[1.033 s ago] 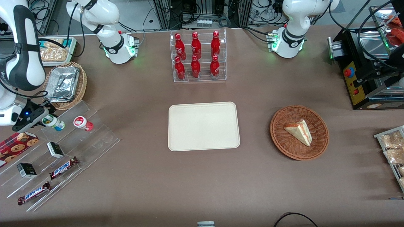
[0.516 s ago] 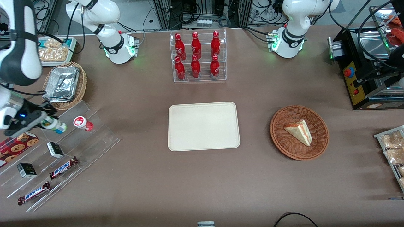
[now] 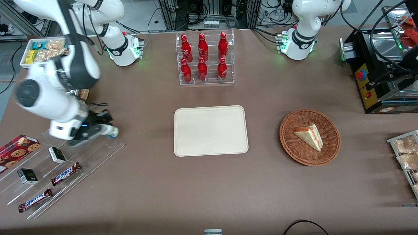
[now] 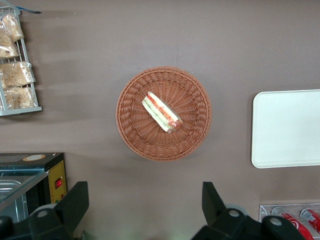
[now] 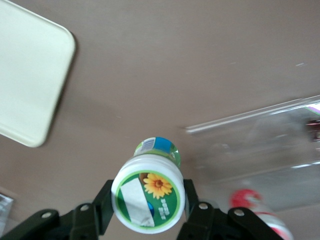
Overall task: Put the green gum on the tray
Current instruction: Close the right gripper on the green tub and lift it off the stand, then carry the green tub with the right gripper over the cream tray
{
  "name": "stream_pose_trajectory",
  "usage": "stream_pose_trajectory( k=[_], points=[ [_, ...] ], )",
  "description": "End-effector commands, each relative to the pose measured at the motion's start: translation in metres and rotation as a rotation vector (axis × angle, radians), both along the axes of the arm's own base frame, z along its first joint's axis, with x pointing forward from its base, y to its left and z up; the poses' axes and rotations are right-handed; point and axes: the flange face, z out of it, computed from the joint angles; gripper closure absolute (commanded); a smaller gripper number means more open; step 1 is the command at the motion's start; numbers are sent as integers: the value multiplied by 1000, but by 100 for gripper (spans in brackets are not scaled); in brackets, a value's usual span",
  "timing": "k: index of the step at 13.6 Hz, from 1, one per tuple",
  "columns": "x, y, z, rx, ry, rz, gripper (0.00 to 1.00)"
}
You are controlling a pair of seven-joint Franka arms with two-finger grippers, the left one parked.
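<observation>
My right gripper [image 3: 104, 128] is shut on the green gum [image 3: 110, 131], a small bottle with a green-and-white lid, and holds it above the clear acrylic shelf [image 3: 65, 156] at the working arm's end of the table. In the right wrist view the gum's lid [image 5: 148, 199] with a yellow flower sits between the two black fingers [image 5: 106, 202]. The cream tray [image 3: 210, 130] lies flat at the table's middle, some way from the gripper toward the parked arm's end. Its corner shows in the right wrist view [image 5: 30, 75].
The acrylic shelf holds Snickers bars [image 3: 66, 173] and small dark boxes [image 3: 57, 154]. The red-and-white lidded bottle [image 5: 255, 205] shows blurred beside the gripper. A rack of red bottles [image 3: 204, 58] stands farther from the front camera than the tray. A wicker basket with a sandwich [image 3: 309, 137] lies toward the parked arm's end.
The gripper has lifted the green gum off the shelf and carried it toward the tray. The arm has swung in over the foil basket and now hides the red-lidded bottle in the front view.
</observation>
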Motion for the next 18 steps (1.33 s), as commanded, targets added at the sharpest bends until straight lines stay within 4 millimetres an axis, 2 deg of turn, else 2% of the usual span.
stream_pose_trajectory(
  k=[1, 4, 10, 11, 13, 15, 18],
  points=[
    [-3, 70, -15, -12, 17, -105, 100],
    [-3, 145, -44, -27, 10, -209, 100],
    [-39, 301, -94, -16, -27, -378, 100],
    [-43, 322, -102, -18, -33, -401, 100],
    [-48, 352, -117, -11, -51, -451, 100],
    [-57, 374, -133, 13, -78, -464, 100],
    [-55, 378, -152, 35, -100, -474, 100]
  ],
)
